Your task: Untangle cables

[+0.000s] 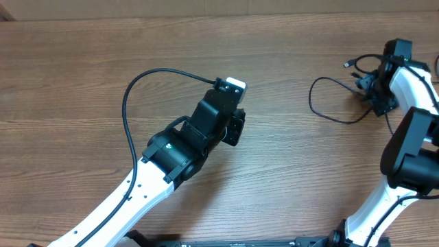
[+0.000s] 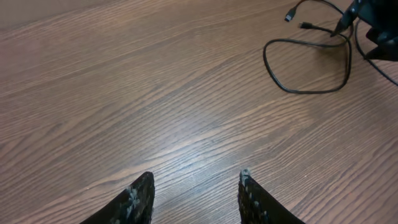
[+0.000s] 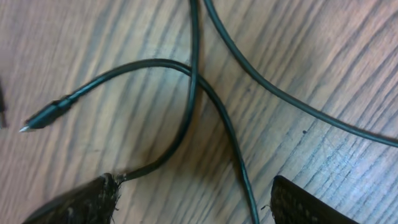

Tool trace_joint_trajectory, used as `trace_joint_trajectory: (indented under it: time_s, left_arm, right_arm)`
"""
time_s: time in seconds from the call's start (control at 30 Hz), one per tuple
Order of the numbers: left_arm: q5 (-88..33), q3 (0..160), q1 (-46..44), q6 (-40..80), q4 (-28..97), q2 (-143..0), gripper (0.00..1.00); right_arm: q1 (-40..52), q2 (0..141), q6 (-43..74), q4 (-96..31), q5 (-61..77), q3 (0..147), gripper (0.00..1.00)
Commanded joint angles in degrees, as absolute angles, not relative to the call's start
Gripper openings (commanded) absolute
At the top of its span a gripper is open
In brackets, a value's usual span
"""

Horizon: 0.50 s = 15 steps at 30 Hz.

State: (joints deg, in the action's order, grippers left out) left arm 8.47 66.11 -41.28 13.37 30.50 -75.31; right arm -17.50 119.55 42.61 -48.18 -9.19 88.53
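Left arm (image 1: 130, 199) and right arm (image 1: 413, 81) both wear smooth white shells broken by bulky black joints (image 1: 177, 149), a black cable (image 1: 126, 110) loops off the left one, tiny dark screws (image 1: 139, 180) dot its shell, and the fingers (image 2: 134, 202) are black, rough-textured, speckled grey.

Table (image 1: 82, 62): cables (image 1: 311, 99) lie on it at the right side, toward the far edge, one loop spread to the left. Right gripper (image 1: 374, 86) sits over the loop's right end. Left gripper (image 1: 234, 129) is near table centre, well apart from the cables. Right wrist view: two strands cross ahead of the fingers (image 3: 99, 193); plug end (image 3: 43, 118) lies left of the crossing, a third strand to its right
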Motion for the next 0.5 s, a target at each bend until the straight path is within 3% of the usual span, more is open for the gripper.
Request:
trace_joint_trajectory:
  time_s: [0.0,0.03,0.07,0.23,0.3,0.33,0.37,0.47]
  left_arm:
    - [9.52,66.26,-41.54,12.88,30.61,-74.13,0.44]
    - [9.50,66.26,-41.54,12.91,30.61,-74.13,0.44]
    - [9.52,66.26,-41.54,12.91,30.61,-74.13,0.44]
    - [9.45,66.26,-41.54,12.95,30.59,-74.13,0.44]
    - [9.45,66.26,-41.54,13.45,30.59,-74.13,0.44]
    - [9.45,66.26,-41.54,13.76,30.59,-74.13,0.44]
    - [9.45,66.26,-41.54,13.80,30.61,-74.13,0.44]
    - [9.45,66.26,-41.54,13.76,30.68,-74.13,0.44]
  right_arm:
    - [-17.39,120.05,45.04,-46.74,-10.50,86.98,0.70]
    - [-17.39,120.05,45.12,-45.76,-10.50,86.11,0.49]
    - [-17.39,120.05,45.21,-45.08,-10.50,85.49,0.41]
    - [-17.39,120.79,45.19,-43.90,-10.52,84.71,0.41]
    - [-17.39,121.56,45.19,-43.92,-10.59,84.71,0.52]
    - [-17.39,121.91,45.19,-43.94,-10.59,84.71,0.52]
    - [-17.39,122.43,45.19,-43.81,-10.70,84.71,0.49]
    - [-17.39,123.46,45.15,-43.22,-10.74,84.71,0.23]
